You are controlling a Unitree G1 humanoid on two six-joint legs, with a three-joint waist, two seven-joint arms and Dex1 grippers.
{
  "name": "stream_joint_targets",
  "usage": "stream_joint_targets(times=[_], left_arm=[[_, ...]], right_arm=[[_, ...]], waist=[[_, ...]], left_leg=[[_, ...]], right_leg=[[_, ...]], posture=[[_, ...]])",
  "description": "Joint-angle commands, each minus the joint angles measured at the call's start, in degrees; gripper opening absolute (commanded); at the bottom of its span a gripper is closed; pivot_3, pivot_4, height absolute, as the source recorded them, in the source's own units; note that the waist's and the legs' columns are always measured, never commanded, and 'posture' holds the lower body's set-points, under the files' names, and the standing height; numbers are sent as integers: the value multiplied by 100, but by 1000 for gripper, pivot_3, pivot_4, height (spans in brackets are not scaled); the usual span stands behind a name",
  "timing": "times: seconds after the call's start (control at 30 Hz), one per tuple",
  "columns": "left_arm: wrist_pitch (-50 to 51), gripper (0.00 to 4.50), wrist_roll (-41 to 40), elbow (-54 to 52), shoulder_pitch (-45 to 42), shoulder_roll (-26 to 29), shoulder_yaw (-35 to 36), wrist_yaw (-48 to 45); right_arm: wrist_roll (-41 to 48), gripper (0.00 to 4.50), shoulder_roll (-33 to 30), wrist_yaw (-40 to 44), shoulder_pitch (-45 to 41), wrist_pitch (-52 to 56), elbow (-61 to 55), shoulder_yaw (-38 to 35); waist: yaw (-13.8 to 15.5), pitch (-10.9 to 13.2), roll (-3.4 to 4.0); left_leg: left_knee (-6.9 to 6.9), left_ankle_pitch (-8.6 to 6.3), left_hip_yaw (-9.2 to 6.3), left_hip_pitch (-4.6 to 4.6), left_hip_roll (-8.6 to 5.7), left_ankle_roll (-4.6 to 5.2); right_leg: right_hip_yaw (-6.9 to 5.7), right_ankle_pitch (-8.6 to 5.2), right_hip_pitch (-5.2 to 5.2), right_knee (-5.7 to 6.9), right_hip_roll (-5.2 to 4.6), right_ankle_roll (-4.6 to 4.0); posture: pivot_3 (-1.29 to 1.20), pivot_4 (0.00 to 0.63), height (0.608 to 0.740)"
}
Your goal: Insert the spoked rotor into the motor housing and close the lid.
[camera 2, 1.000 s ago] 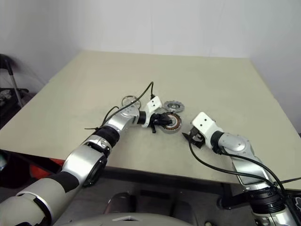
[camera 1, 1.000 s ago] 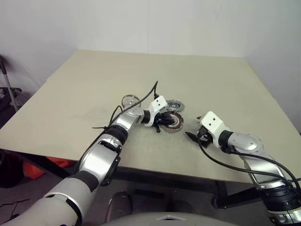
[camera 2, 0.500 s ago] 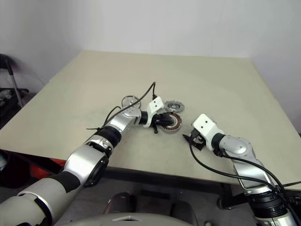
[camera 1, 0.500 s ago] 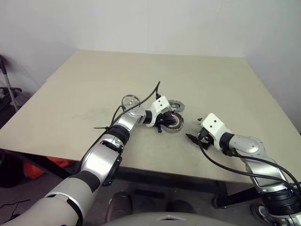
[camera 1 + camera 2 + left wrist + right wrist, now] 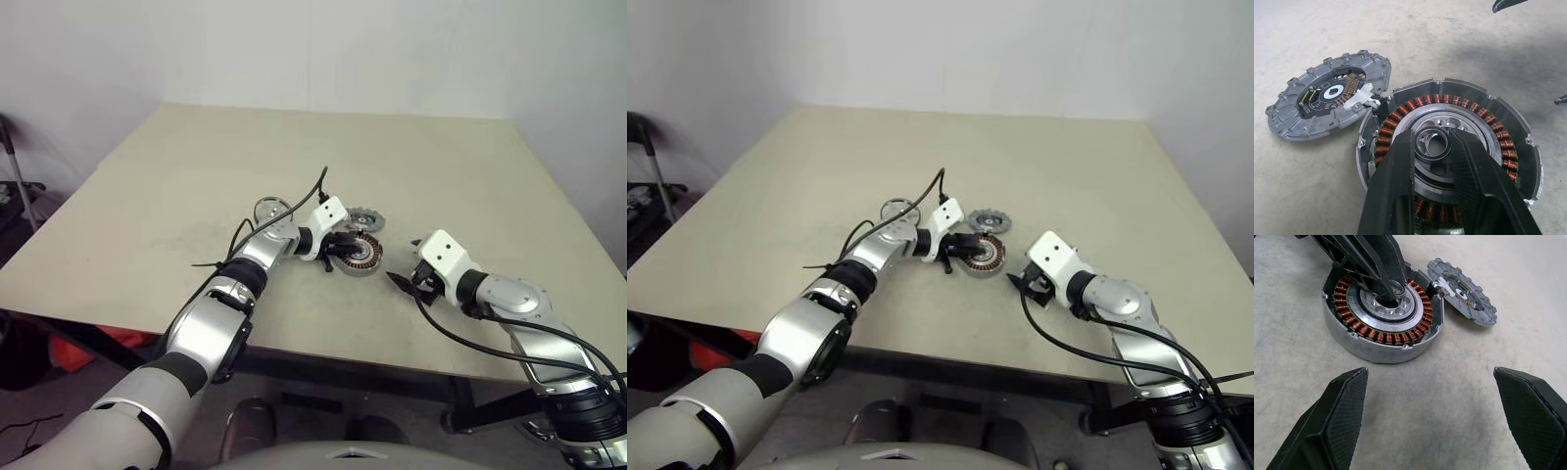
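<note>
judging by its metal look, the spoked rotor (image 5: pixel 1330 95) is rigid, fairly light and slick, best pinched by its notched edge; it leans on the far rim of the motor housing (image 5: pixel 1382 313) mid-table. the left gripper (image 5: pixel 1432 161) has its fingers around the housing's hub. the right gripper (image 5: pixel 1442 418) hangs wide apart, empty, just right. the lid (image 5: pixel 271 209) lies left.
</note>
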Motion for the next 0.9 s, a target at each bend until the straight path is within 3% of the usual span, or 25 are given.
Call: stream_joint_targets(times=[0.03, 0.63, 0.67, 0.83, 0.9], left_arm=[[-106, 707, 7, -57, -169, -31, 45, -48], [-65, 707, 42, -153, -32, 29, -16, -379], [-58, 1427, 46, -164, -26, 33, -21, -400], [-82, 3012, 48, -184, -42, 40, 28, -275], [-57, 3012, 32, -167, -75, 44, 64, -195]], right_arm=[[-5, 4228, 13, -54, -105, -29, -110, -15], [27, 4228, -19, -43, -117, -54, -77, -73], [26, 4228, -20, -41, -127, -56, -70, -72], [-6, 4228, -8, -57, -193, -86, -16, -41], [-18, 4228, 1, -63, -217, -95, 7, -22]], waist=[[1, 0, 0], [0, 1, 0], [0, 2, 1], [-1, 2, 1], [0, 2, 1]], left_leg=[[0, 0, 0, 0, 0, 0], [0, 0, 0, 1, 0, 0], [-1, 0, 0, 1, 0, 0], [-1, 0, 0, 1, 0, 0], [-1, 0, 0, 1, 0, 0]], right_leg=[[0, 0, 0, 0, 0, 0], [0, 0, 0, -1, 0, 0], [0, 0, 0, -1, 0, 0], [0, 0, 0, -1, 0, 0], [0, 0, 0, -1, 0, 0]], posture=[[0, 0, 740], [0, 0, 740], [0, 0, 740], [0, 0, 740], [0, 0, 740]])
